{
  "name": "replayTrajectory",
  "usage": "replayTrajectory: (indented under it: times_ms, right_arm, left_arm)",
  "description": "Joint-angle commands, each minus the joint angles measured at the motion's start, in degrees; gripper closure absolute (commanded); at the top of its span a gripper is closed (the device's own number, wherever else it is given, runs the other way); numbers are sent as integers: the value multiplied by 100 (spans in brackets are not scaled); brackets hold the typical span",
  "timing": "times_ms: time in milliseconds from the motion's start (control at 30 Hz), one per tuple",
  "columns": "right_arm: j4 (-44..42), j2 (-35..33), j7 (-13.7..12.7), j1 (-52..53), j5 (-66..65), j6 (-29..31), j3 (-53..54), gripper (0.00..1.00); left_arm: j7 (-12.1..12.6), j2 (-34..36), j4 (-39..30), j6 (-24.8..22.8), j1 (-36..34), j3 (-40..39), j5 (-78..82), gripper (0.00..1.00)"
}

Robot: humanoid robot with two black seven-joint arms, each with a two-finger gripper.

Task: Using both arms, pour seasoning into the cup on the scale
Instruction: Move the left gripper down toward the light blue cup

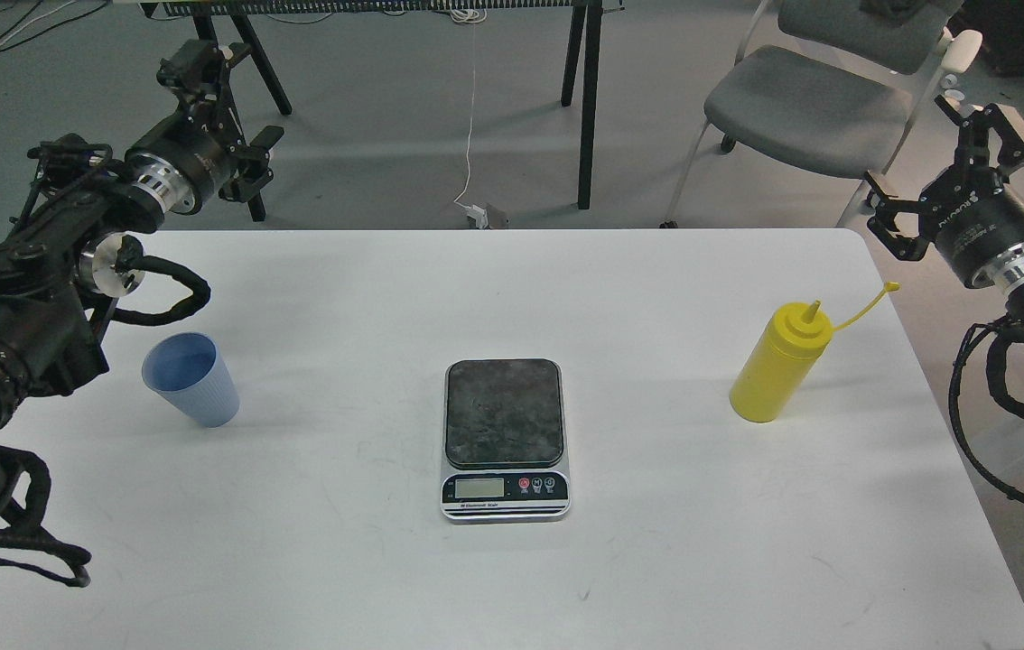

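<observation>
The light blue ribbed cup point(191, 381) stands upright on the white table point(512, 578), at the left. In the middle lies the scale point(504, 413), its dark platform bare and its display facing me. The yellow seasoning bottle point(778, 368) stands upright at the right, nozzle uncovered, with the cap strap sticking out to the upper right. My left gripper point(239, 99) hangs open above the table's far left corner, well behind the cup. My right gripper point(941, 167) hangs open past the far right corner, above and behind the bottle. Neither one holds anything.
Behind the table stand a grey chair point(801, 108) at the right and black trestle legs point(586, 99) at the centre. A white cable point(472, 117) hangs down to a plug on the floor. My left arm's elbow point(33, 307) sits just left of the cup.
</observation>
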Motion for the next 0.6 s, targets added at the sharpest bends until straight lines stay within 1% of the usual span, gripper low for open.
replayTrajectory:
  times_ms: [0,67,100,267,334,401,467,501,567]
  right_arm:
    - [18,3,0,-14,0,0,6,1]
    - [18,3,0,-14,0,0,23,1]
    - [18,3,0,-14,0,0,23,1]
    - [27,3,0,-23,0,0,6,1]
    - [27,3,9,-23,0,0,6,1]
    - [27,3,9,-23,0,0,14,1]
    - [27,3,9,-23,0,0,14,1]
    - [27,3,9,-23,0,0,14,1]
    - [35,3,9,-14,0,0,14,1]
  left_arm:
    - [-52,-1,0,0,33,2,8,0]
    - [-183,-19,-8,0,33,55,34,0]
    - [-210,-19,-35,0,33,72,60,0]
    - [-245,34,-44,0,-3,81,43,0]
    - [-219,60,-35,0,15,108,130,0]
    - [-245,217,-52,0,24,300,349,0]
    - [-289,393,-52,0,15,791,762,0]
    - [-376,446,-61,0,15,1028,938,0]
    - [-700,613,-52,0,-11,1459,1333,0]
